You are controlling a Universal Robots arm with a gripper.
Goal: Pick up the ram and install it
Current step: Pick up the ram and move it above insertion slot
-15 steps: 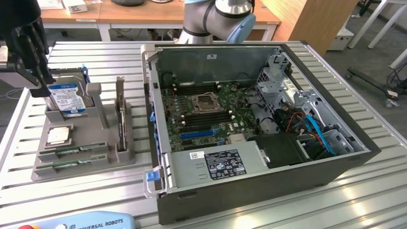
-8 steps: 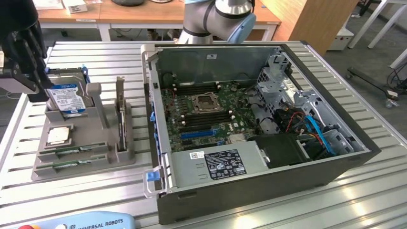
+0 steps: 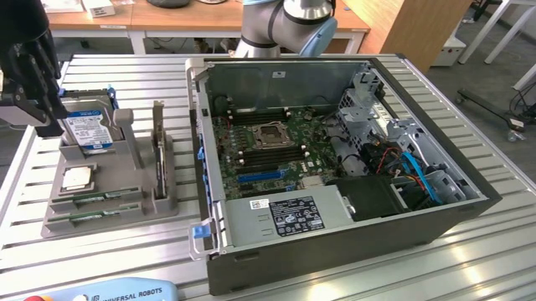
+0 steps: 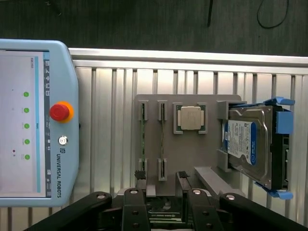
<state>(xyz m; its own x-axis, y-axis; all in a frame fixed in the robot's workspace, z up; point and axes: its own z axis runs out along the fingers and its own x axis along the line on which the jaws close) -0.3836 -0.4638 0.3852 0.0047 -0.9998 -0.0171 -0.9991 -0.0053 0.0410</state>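
Two green ram sticks lie side by side in slots of a grey holder (image 3: 109, 216); in the exterior view they are at the holder's near end, one ram (image 3: 94, 199) just behind the other (image 3: 94, 215). In the wrist view they run lengthwise, one ram (image 4: 143, 139) beside the other (image 4: 162, 139). My gripper (image 4: 161, 177) hovers above the holder, open, with its two black fingertips (image 4: 140, 175) spread apart and nothing between them. In the exterior view the gripper (image 3: 37, 113) hangs at the far left, above the holder's edge.
The holder also carries a silver hard drive (image 3: 88, 128) with a blue label and a square processor chip (image 3: 77, 179). An open computer case (image 3: 335, 232) with its motherboard (image 3: 268, 141) lies to the exterior view's right. A teach pendant (image 4: 38, 120) rests beside the holder.
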